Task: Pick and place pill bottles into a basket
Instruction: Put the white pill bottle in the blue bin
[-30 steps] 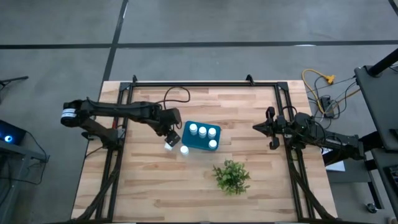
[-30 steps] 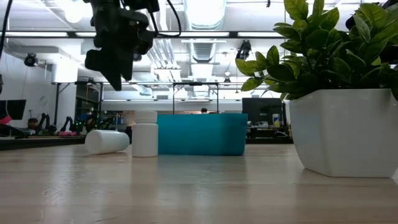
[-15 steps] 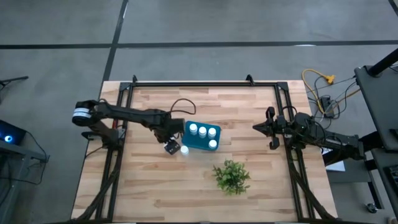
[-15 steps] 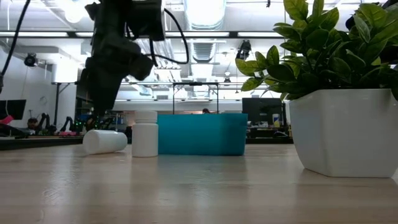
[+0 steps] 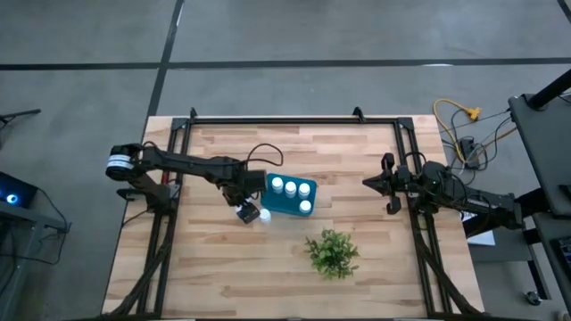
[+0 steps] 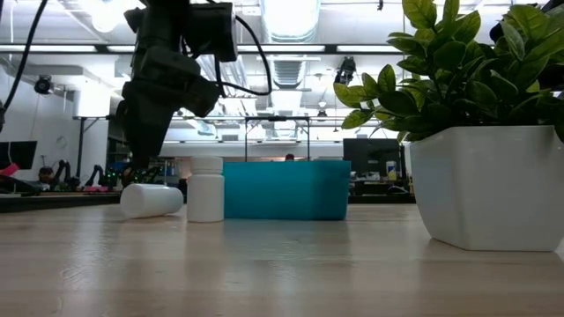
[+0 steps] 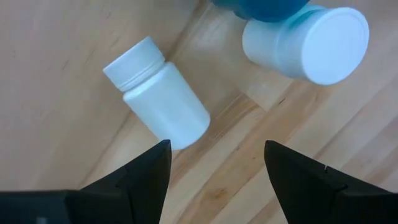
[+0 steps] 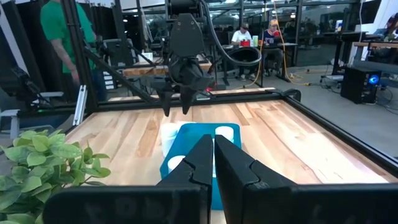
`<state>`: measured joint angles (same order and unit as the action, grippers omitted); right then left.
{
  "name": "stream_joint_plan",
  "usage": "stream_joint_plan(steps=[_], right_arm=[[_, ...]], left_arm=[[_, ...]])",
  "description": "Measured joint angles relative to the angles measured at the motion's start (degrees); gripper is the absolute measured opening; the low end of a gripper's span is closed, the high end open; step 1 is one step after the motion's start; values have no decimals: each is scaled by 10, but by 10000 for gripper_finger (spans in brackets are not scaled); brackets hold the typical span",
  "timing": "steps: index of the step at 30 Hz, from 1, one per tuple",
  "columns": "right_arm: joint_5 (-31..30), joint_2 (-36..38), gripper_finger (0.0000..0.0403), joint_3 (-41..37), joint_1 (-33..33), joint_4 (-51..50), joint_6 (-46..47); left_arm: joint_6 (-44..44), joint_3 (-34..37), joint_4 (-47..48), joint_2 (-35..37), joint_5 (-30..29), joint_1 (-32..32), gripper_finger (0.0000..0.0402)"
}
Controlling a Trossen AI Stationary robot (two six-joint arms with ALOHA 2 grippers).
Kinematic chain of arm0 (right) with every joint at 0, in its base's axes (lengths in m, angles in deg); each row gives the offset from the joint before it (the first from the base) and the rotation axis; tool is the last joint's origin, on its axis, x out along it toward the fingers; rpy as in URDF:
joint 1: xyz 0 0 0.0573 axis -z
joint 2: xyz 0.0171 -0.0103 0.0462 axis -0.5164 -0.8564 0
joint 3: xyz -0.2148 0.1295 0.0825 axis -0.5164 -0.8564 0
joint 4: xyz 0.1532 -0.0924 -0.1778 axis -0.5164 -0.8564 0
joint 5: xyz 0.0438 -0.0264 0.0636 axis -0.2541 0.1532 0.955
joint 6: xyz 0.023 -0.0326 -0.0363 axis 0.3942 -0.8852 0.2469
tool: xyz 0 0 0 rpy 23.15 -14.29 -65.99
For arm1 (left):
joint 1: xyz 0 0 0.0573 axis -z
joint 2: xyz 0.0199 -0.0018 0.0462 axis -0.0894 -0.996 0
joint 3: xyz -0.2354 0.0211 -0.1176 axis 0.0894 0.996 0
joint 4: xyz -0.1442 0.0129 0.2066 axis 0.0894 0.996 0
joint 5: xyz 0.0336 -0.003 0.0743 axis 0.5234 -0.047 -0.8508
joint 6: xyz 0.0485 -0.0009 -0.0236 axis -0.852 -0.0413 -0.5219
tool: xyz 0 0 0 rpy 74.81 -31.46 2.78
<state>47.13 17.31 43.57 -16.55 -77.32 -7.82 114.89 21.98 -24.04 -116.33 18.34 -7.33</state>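
Left gripper (image 7: 214, 165), fingers apart, hovers above the toppled pill bottle (image 7: 157, 93); straddle its body squarely; right gripper (image 8: 213, 163) closed.

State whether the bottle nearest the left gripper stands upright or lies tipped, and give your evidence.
Tipped. The bottle lies on its side on the table, cap sideways; in the low view it rests lengthwise beside an upright one.

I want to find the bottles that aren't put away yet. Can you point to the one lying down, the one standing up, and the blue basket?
lying pill bottle (image 7: 165, 106): left wrist view, on its white side.
standing pill bottle (image 6: 205, 189): low view, on its body.
basket (image 6: 286, 189): low view, on its front wall.
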Motion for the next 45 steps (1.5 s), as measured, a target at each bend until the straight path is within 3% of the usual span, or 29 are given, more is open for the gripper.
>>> stream_joint_plan(steps=[45], right_arm=[[0,0,9,0,0,0,0]], left_arm=[[-35,11,-26,0,19,1,240]])
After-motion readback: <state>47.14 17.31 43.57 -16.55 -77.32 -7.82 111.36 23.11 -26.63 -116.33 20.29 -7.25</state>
